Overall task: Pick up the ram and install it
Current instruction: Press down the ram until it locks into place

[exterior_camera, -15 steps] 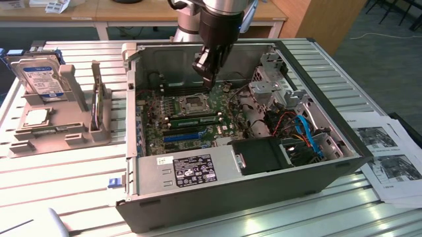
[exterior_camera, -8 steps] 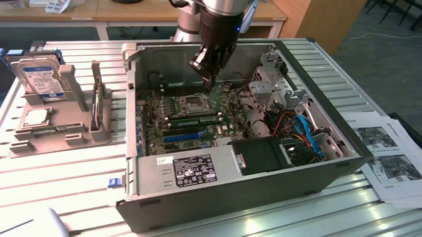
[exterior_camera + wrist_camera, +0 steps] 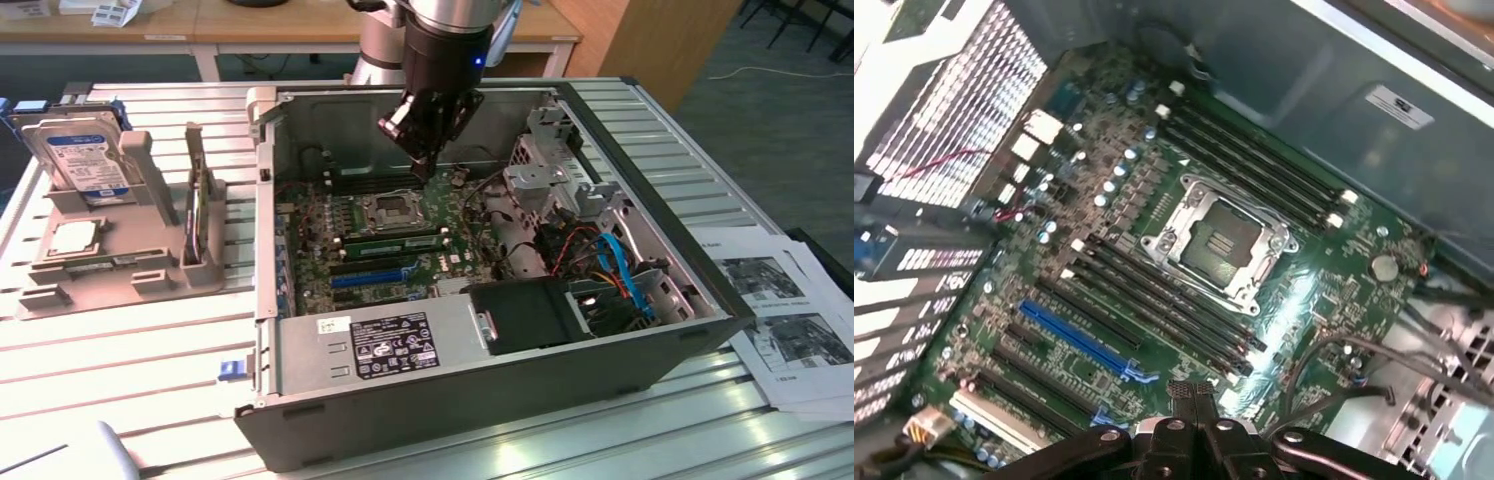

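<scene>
Evidently a ram [image 3: 388, 243] stick already sat in a motherboard [image 3: 380, 235] slot; the gripper [image 3: 420, 165], jaws together and empty, hung above the CPU socket [image 3: 1216, 240].

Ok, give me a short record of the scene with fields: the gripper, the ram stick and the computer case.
gripper: black gripper, shut, nothing seen in it, hovering over the green motherboard
ram: thin green ram stick, apparently seated along the black slot rails beside the silver processor socket
case: open grey metal computer case on the slatted table
</scene>
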Robot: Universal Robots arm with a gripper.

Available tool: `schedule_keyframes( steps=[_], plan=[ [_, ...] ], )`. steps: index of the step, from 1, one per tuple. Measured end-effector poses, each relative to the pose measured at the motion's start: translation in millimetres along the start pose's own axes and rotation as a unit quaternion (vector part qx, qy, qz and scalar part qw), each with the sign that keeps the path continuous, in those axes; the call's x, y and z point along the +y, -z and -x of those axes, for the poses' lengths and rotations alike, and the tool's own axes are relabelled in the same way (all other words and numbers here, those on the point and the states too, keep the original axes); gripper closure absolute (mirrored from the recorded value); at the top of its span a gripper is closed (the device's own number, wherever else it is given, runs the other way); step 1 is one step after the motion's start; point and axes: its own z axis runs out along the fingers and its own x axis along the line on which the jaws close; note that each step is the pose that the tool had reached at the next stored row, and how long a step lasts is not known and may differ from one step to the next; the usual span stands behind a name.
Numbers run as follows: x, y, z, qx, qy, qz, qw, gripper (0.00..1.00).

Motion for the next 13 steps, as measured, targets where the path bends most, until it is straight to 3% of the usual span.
schedule_keyframes(
  steps=[4, 7, 13],
  plan=[
    [0.0, -0.4, 0.0, -0.0012, -0.037, 0.0002, 0.9993, 0.9],
    [0.0, -0.6, 0.0, -0.0021, -0.063, 0.0004, 0.998, 0.9],
    [0.0, -1.1, 0.0, -0.0039, -0.118, 0.0007, 0.993, 0.9]
  ],
)
